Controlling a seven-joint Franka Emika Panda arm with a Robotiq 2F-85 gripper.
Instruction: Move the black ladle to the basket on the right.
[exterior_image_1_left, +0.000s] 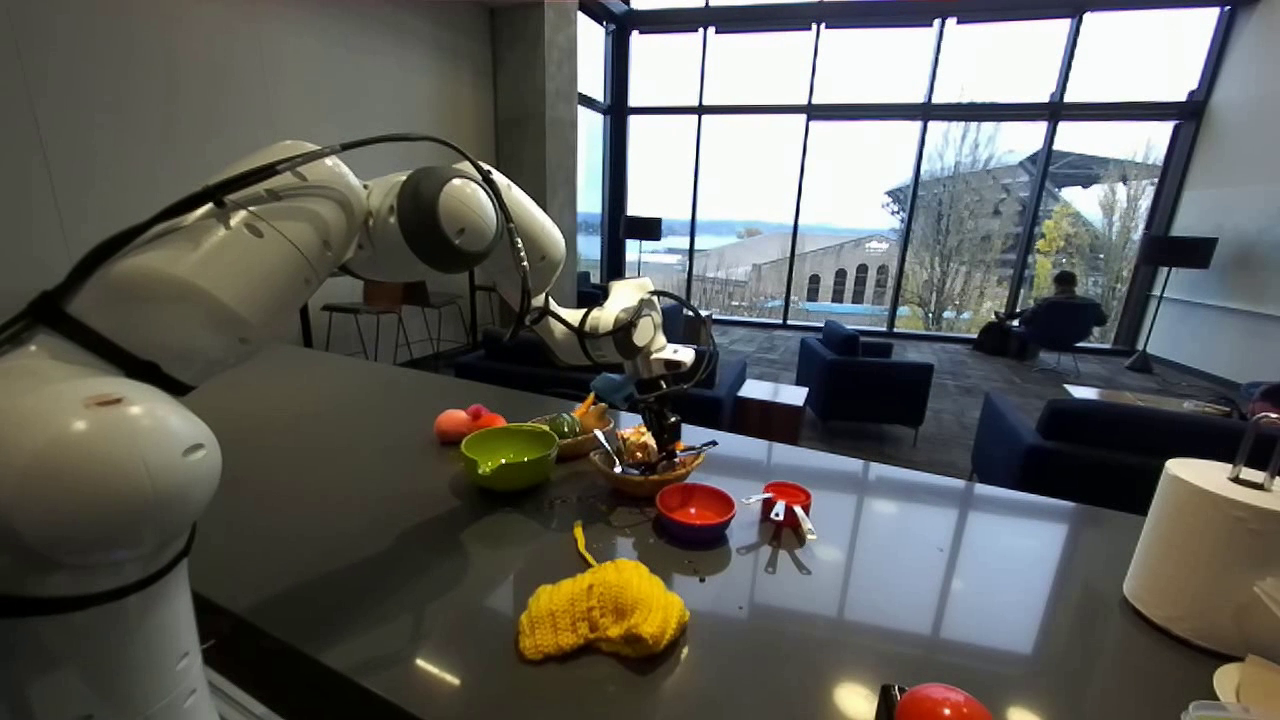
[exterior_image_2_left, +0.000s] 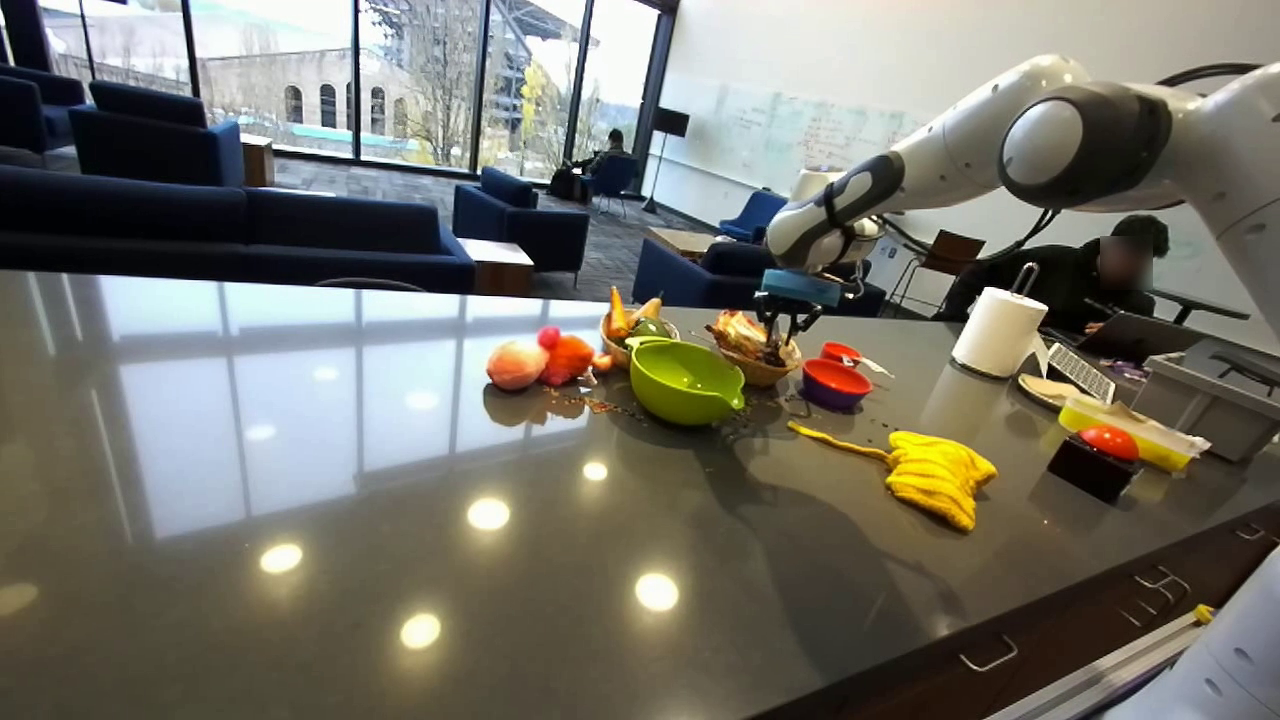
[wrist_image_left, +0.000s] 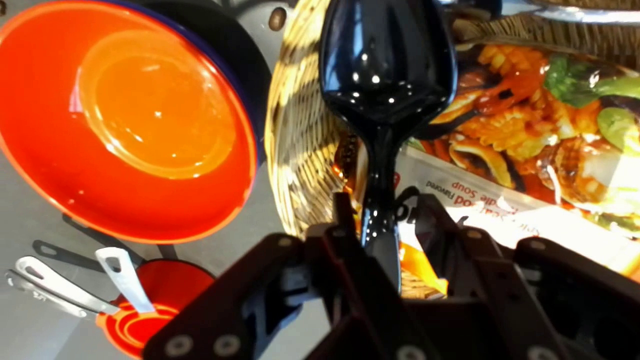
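Gripper (wrist_image_left: 384, 205) stood part-spread astride the black ladle (wrist_image_left: 387, 85), seemingly gripping nothing; a crooked withdrawal risked hooking it and upsetting the woven basket (wrist_image_left: 300, 162).

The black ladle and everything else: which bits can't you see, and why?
Black ladle: in the wrist view, the tool hides the handle's end; the top edge cuts off the scoop's tip.
Noodle packet: cut off by the wrist view's right edge.
Whiteboard writing: in an exterior view, too small and faint to read.
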